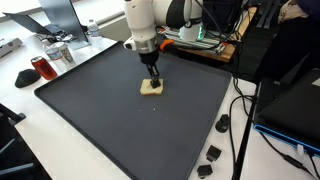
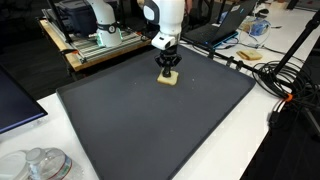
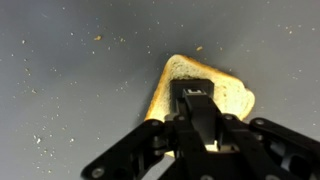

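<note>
A slice of toast (image 3: 232, 100) is shown lying flat on a dark grey mat (image 1: 110, 125), directly beneath the gripper (image 3: 196, 94), whose fingers are seen closed on a small black object that rests on the slice. The bread itself is not pinched between them. In both exterior views the toast (image 1: 151, 88) (image 2: 169, 80) is seen under the gripper (image 1: 152, 81) (image 2: 168, 72), with the white arm held upright above it.

In the wrist view, pale crumbs (image 3: 97, 38) are scattered over the mat (image 3: 70, 90) beyond and to the side of the fingertips. The mat (image 2: 150, 130) is spread well out from the gripper on every side across a white table (image 1: 40, 130).

Well away from the gripper, past the mat's edge, a dark red can (image 1: 41, 68) is seen in an exterior view, and three small black objects (image 1: 213, 153) are lined along the opposite edge beside a black cable (image 1: 240, 135). A wooden frame (image 2: 105, 45) is seen behind the arm.
</note>
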Controlling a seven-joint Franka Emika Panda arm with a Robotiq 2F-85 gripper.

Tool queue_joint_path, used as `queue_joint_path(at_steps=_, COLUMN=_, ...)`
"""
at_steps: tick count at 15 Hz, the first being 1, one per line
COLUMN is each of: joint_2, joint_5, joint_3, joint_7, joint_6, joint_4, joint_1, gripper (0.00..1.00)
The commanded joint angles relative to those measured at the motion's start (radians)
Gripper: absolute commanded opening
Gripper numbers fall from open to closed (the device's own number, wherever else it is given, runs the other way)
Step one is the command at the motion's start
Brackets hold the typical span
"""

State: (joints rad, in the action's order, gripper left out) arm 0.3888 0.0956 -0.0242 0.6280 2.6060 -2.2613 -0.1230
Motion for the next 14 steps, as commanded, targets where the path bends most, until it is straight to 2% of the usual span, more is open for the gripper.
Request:
queue_joint_path(at_steps=1, joint_2=0.023, joint_5=0.016, joint_3=-0.007, joint_7=-0.007, joint_6=0.026, joint_4=0.001, joint_1=-0.006, gripper=0.05)
queue_joint_path(at_steps=14, joint_2=0.021, joint_5=0.017, joint_3=-0.009, joint_7=-0.001, joint_6=0.023, joint_4=-0.004, joint_1=-0.006, gripper=0.05)
